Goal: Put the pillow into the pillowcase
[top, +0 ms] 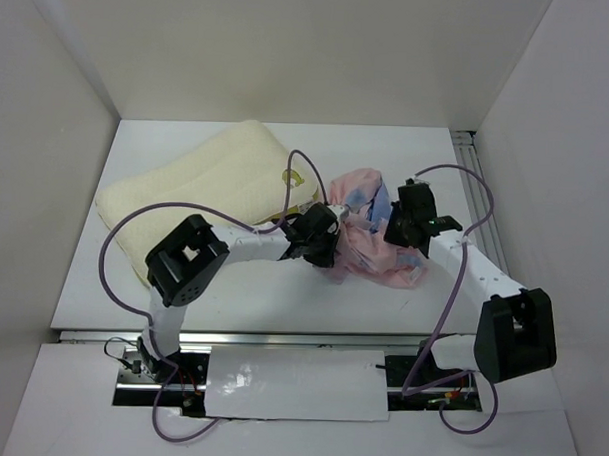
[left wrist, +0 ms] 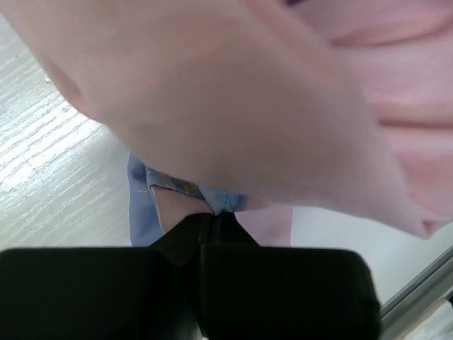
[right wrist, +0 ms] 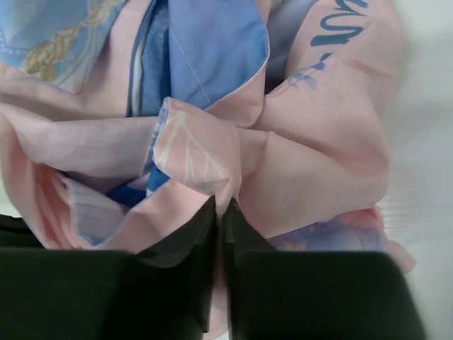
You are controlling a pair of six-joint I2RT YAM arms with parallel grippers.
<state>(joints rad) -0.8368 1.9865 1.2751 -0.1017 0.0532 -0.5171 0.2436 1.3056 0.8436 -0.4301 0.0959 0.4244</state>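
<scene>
The left gripper (left wrist: pixel 212 221) and right gripper (right wrist: pixel 221 210) are each pinching a fold of the bunched pillowcase (top: pixel 369 242), probably to spread its opening, while the pillow (top: pixel 211 190) is lying bare just left of it

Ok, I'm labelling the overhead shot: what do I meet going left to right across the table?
pillow → left gripper → pillowcase → right gripper

The pillow (top: pixel 206 190) lies far left on the table (top: pixel 252 296). The pillowcase (top: pixel 369 245) lies just right of it, between the left gripper (top: pixel 329 245) on its left and the right gripper (top: pixel 394 231) opposite
</scene>
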